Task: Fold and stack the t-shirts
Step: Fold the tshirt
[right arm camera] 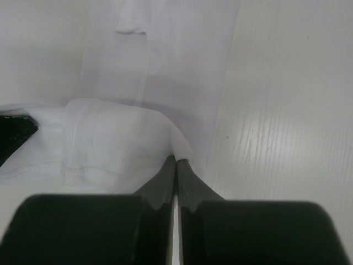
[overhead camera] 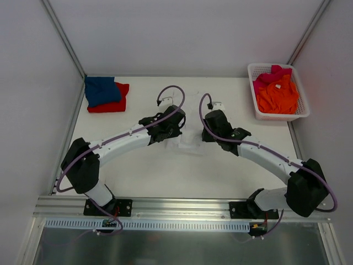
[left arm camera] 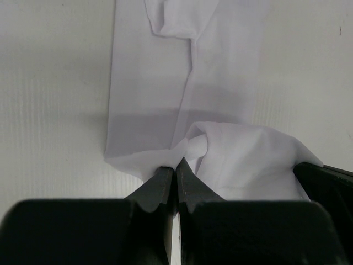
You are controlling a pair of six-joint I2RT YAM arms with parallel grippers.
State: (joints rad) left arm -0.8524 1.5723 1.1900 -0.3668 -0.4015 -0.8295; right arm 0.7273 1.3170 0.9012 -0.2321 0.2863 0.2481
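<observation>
white t-shirt (overhead camera: 190,144) sits well left of the basket (overhead camera: 259,113), between your two grippers. it's folded into a long narrow strip; the long axis runs from the arm bases toward the back wall. the near end is bunched and lifted, doubling back over the strip. cloth is thin, soft and matte, with a seam line down the strip in the left wrist view (left arm camera: 149,83) and a stitched hem in the right wrist view (right arm camera: 165,66).

your left gripper (left arm camera: 175,165) has its jaws pressed together, pinching the near-left edge of the white t-shirt. your right gripper (right arm camera: 176,161) is likewise clamped tight on the near-right edge.

blue t-shirt (overhead camera: 101,90) lies folded on the red t-shirt (overhead camera: 110,106), far left of the basket, both squarish pads. orange t-shirt (overhead camera: 277,95) and pink t-shirt (overhead camera: 270,74) are crumpled inside the basket, which is white plastic lattice, rectangular. the pink one is at its back end.
</observation>
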